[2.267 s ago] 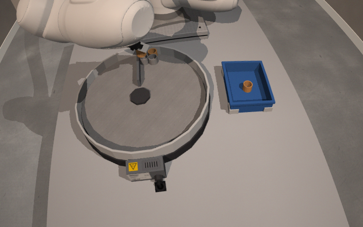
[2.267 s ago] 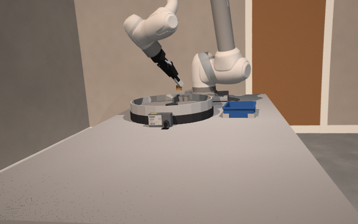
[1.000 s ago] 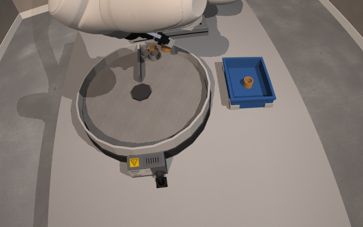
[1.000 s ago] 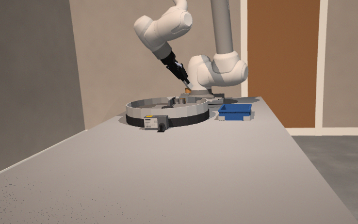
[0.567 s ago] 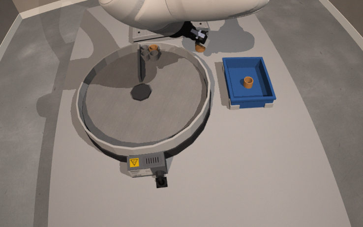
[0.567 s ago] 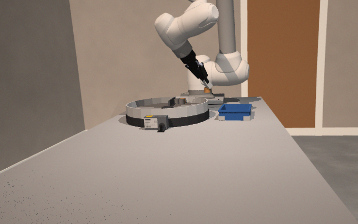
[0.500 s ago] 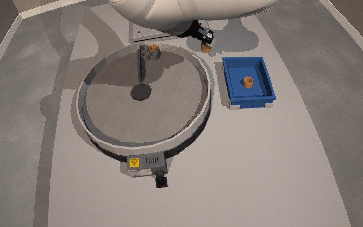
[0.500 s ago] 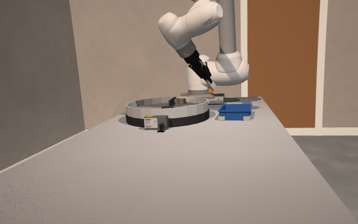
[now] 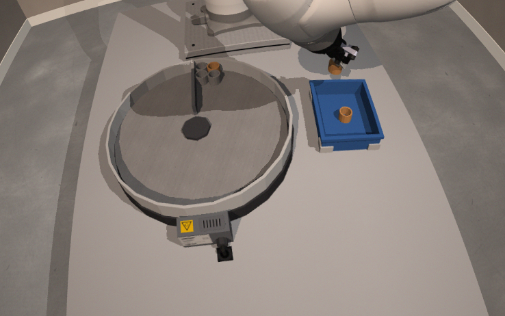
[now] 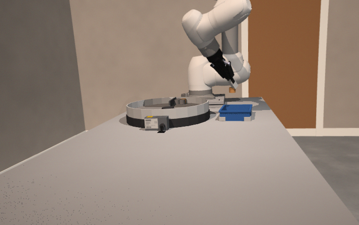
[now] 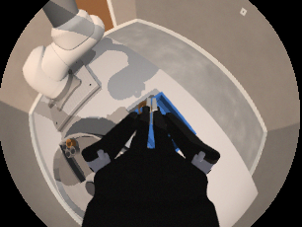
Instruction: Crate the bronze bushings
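Observation:
My gripper (image 9: 338,61) is shut on a bronze bushing (image 9: 334,67) and holds it in the air just behind the far edge of the blue crate (image 9: 344,111). In the side view the held bushing (image 10: 232,90) hangs well above the crate (image 10: 235,110). One bronze bushing (image 9: 345,113) stands inside the crate. On the turning table (image 9: 199,134), at its far side beside a dark divider, one bronze bushing (image 9: 213,66) stands in a cluster with three steel bushings (image 9: 206,75). In the wrist view the shut fingers partly hide the held bushing, with the crate behind them.
A grey control box (image 9: 203,230) with a yellow label sits at the table's front rim. The arm's base plate (image 9: 230,33) lies behind the turning table. A raised rim runs round the turning table.

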{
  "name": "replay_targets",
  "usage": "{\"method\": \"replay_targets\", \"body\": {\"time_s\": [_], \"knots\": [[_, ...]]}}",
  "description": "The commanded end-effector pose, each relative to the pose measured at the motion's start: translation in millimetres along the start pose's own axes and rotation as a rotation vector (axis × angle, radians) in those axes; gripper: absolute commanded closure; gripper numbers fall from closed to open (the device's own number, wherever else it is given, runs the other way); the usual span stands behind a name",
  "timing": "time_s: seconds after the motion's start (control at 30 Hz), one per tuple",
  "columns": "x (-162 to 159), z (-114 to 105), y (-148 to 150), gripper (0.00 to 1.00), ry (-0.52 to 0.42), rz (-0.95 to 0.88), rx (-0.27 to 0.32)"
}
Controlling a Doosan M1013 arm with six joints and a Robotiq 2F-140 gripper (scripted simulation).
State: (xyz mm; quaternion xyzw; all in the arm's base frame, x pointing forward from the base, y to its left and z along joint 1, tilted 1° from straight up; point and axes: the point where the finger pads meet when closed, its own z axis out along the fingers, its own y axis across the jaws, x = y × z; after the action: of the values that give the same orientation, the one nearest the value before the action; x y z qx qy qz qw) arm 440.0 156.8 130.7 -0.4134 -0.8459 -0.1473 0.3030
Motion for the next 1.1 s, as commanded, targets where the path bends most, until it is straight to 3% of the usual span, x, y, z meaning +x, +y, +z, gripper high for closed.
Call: {"method": "replay_targets", "body": {"time_s": [0.0,1.07], "knots": [[7.0,6.1,14.9,1.00,-0.001,0.000,0.000],[9.4,8.0,19.5,1.00,-0.001,0.000,0.000]]}}
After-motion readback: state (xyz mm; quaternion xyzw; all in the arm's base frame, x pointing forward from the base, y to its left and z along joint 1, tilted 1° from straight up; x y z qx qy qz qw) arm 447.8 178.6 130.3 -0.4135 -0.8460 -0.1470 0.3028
